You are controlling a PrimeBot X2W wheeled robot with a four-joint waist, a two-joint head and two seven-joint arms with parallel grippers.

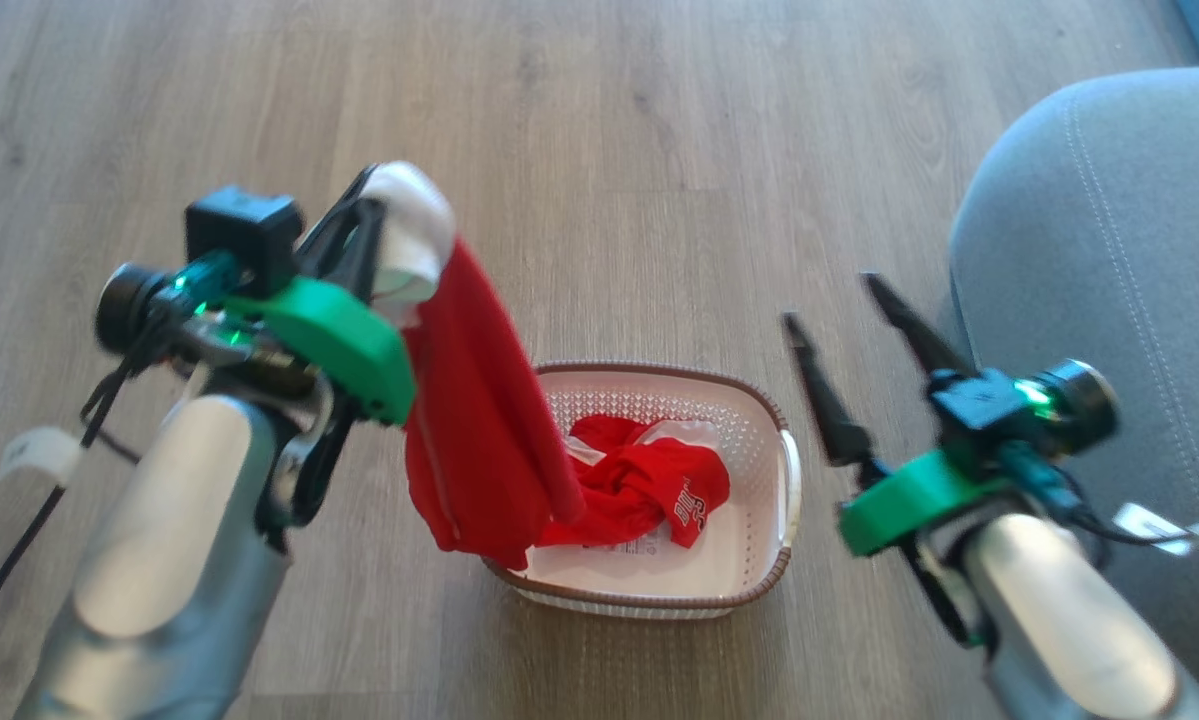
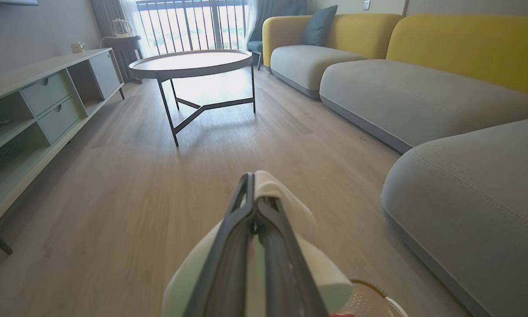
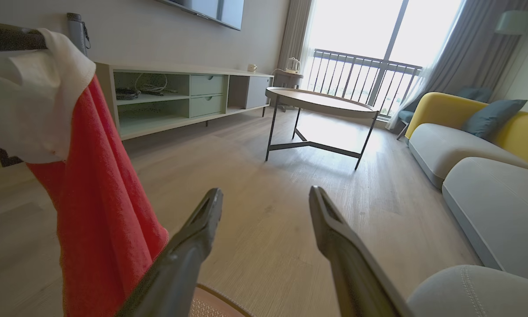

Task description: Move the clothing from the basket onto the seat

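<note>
Round table [image 2: 191, 64] near a low cabinet [image 2: 48, 101] (kettle [image 3: 293, 65] beyond)

The left gripper [image 2: 251, 182] has its two dark fingers pressed together on a white band of the clothing [image 2: 299, 211], which drapes down both sides of them. At the near right, a corner of the basket [image 2: 371, 297] shows. The grey seat [image 2: 466, 198] lies to the right, beside bare wooden floor [image 2: 114, 198]. A round table [image 2: 193, 61] stands far ahead, and a low cabinet [image 2: 39, 101] runs along the left.

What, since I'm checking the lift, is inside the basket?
Bunched red-and-white clothing lies in the basket, another piece held up by the left fingers. Its floor beneath the bunch is covered.
</note>
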